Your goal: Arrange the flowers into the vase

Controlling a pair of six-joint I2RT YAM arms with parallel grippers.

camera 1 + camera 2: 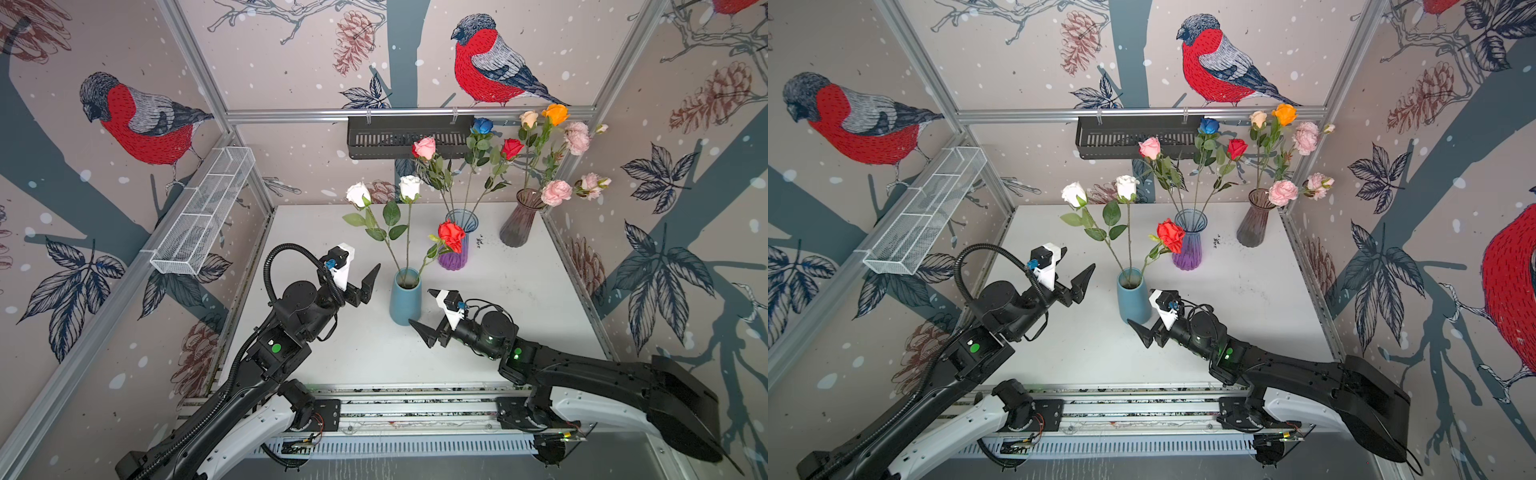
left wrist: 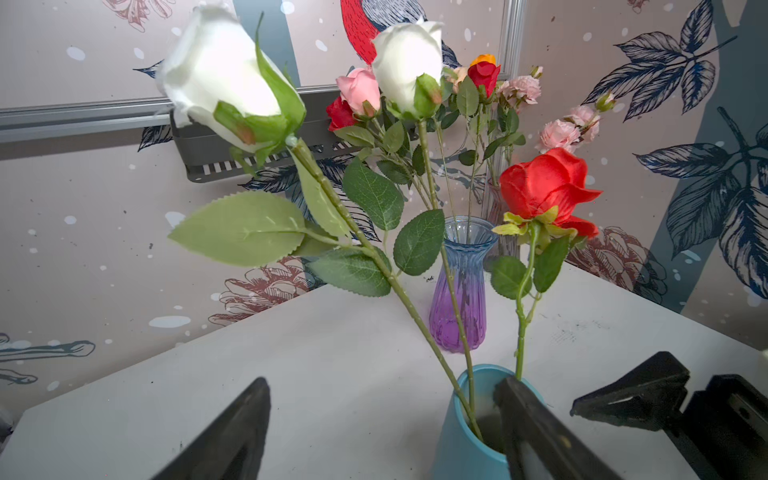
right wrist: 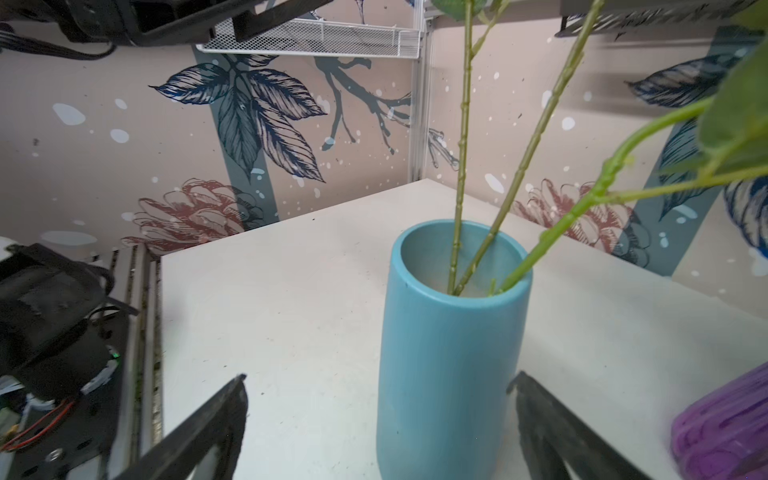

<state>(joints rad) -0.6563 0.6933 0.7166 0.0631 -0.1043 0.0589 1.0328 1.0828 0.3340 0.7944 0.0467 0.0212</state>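
A blue ceramic vase [image 1: 405, 299] [image 1: 1133, 301] [image 3: 453, 345] stands mid-table and holds three flowers: two white roses [image 1: 359, 193] [image 2: 224, 70] and a red rose [image 1: 452, 235] [image 2: 548, 183]. My left gripper [image 1: 365, 259] [image 2: 380, 386] is open just left of the vase mouth, with nothing between its fingers. My right gripper [image 1: 419, 306] [image 3: 378, 380] is open low at the vase's right side. Its jaws stand short of the vase body, apart from it. The other flowers stand in two glass vases behind.
A blue-purple glass vase [image 1: 457, 249] holds pink, blue and red roses. A grey-brown glass vase [image 1: 517, 222] at the back right holds cream and orange roses and pink sprays. A white wire basket [image 1: 203, 212] hangs on the left wall and a black tray [image 1: 374, 137] on the rear wall.
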